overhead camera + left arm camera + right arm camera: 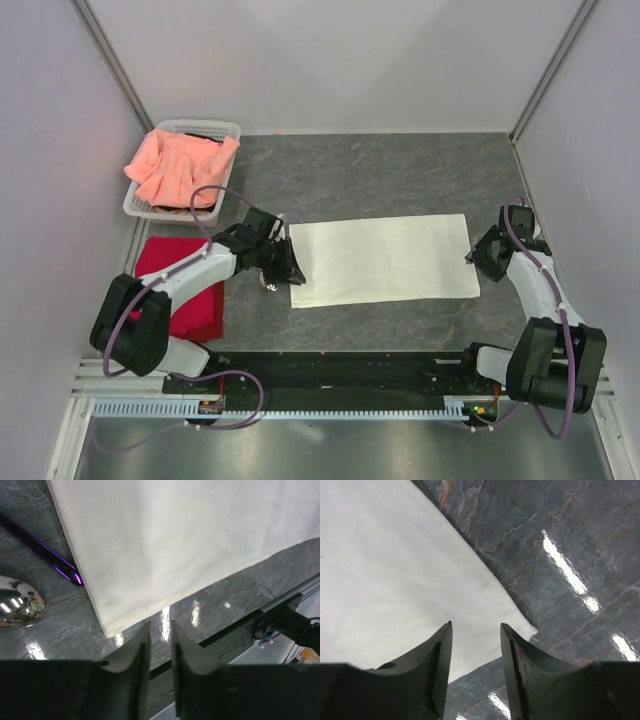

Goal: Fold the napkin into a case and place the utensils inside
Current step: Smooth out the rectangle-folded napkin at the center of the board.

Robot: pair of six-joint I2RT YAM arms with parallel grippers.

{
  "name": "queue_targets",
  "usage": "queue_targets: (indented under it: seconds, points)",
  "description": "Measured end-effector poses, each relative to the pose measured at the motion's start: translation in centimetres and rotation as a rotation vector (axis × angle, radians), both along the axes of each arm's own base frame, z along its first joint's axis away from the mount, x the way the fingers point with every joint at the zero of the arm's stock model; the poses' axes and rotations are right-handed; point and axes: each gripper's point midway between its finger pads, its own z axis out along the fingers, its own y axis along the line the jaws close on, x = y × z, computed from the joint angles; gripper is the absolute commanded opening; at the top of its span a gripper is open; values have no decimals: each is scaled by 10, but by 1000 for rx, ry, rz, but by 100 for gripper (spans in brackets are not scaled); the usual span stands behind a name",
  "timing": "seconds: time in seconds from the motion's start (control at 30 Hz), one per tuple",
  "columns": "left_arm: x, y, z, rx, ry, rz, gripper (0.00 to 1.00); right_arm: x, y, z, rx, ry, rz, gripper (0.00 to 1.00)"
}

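The cream-white napkin (385, 260) lies flat on the grey table as a folded rectangle, wider than deep. My left gripper (296, 274) hovers at its near left corner (107, 625), jaws a narrow gap apart with nothing between them (160, 625). Just left of that corner lie the utensils: a dark purple handle (42, 550) and a shiny silver spoon bowl (17, 605), partly hidden under the arm in the top view (268, 286). My right gripper (470, 257) sits at the napkin's right edge (395, 580), open and empty (476, 625).
A white basket (215, 127) holding a salmon-pink cloth (180, 165) stands at the back left. A red cloth (185, 290) lies under the left arm. A black rail (340, 370) runs along the table's near edge.
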Motion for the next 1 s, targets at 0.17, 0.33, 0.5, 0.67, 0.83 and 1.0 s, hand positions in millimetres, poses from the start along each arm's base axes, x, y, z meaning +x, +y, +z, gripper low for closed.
queue_targets:
  seconds: [0.17,0.33,0.5,0.67,0.83,1.0]
  points:
    - [5,-10,-28,20,75,-17,15,10,4,-17,40,26,0,34]
    - [7,-20,-49,41,111,-41,14,7,-1,-38,22,66,-23,34]
    - [7,-19,-62,63,132,-39,17,-3,-11,-52,-22,117,-58,36]
    - [9,-25,-46,69,57,-43,23,-3,-15,-47,-48,104,-60,41]
    - [12,-45,-6,-12,-62,-73,22,-2,-16,-38,-57,94,-51,39]
    - [14,-63,8,-68,-90,-110,21,-6,-12,-34,-47,86,-33,35]
